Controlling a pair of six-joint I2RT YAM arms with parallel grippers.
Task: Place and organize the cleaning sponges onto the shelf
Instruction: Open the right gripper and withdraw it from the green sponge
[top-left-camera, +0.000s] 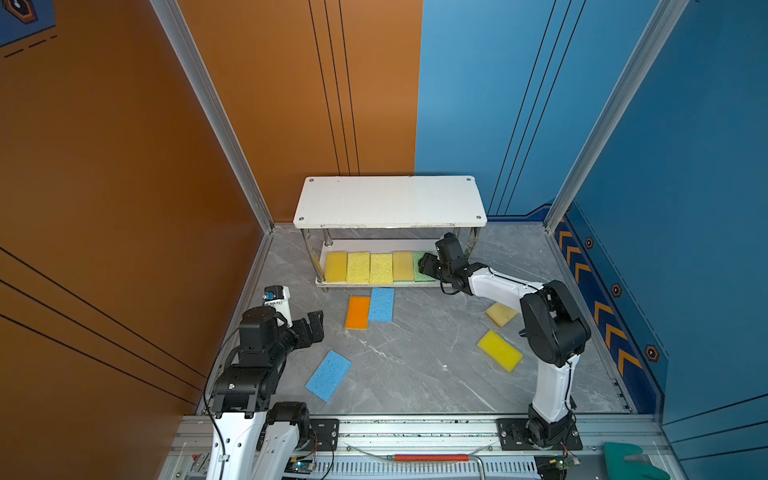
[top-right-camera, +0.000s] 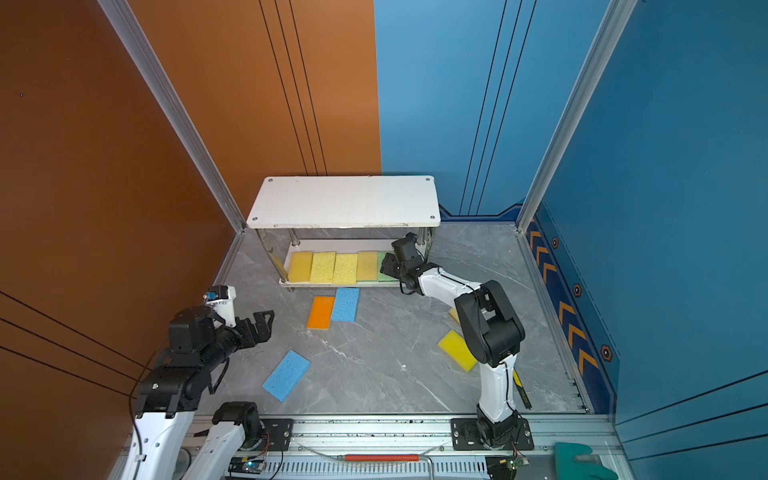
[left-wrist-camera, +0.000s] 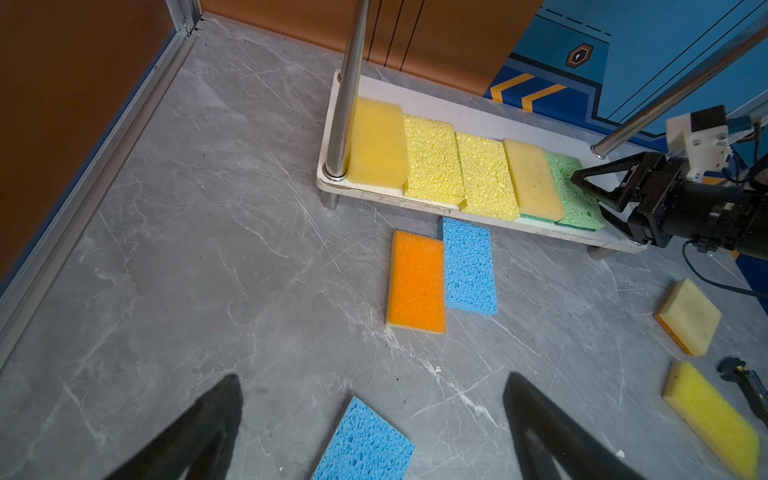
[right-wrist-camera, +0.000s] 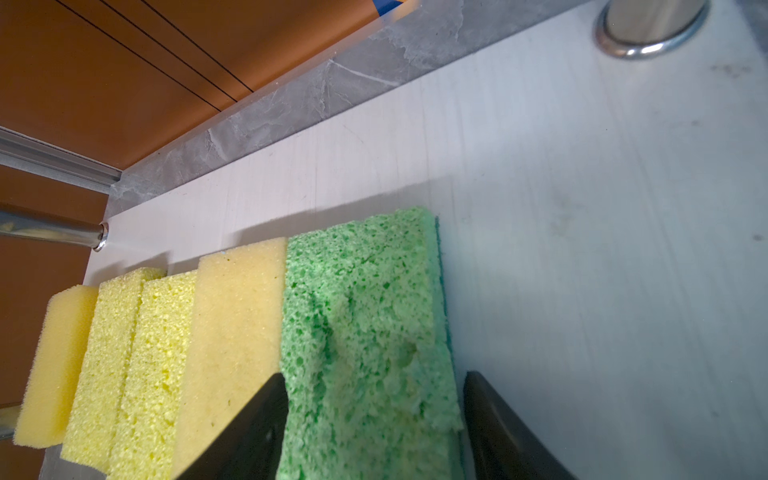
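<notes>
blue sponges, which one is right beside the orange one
The blue sponge just in front of the shelf, lying side by side with the orange sponge. The other blue sponge lies alone and askew, farther from the shelf.

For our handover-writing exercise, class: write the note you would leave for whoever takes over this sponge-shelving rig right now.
Left gripper: open, empty, above the floor near a blue sponge.
Right gripper: fingers parted either side of the green sponge, which lies on the shelf's lower board.
Done: four yellow sponges and the green one lined up there.
Remaining: orange sponge, second blue sponge, pale tan sponge, loose yellow sponge, plus the near blue one, all on the floor.
</notes>
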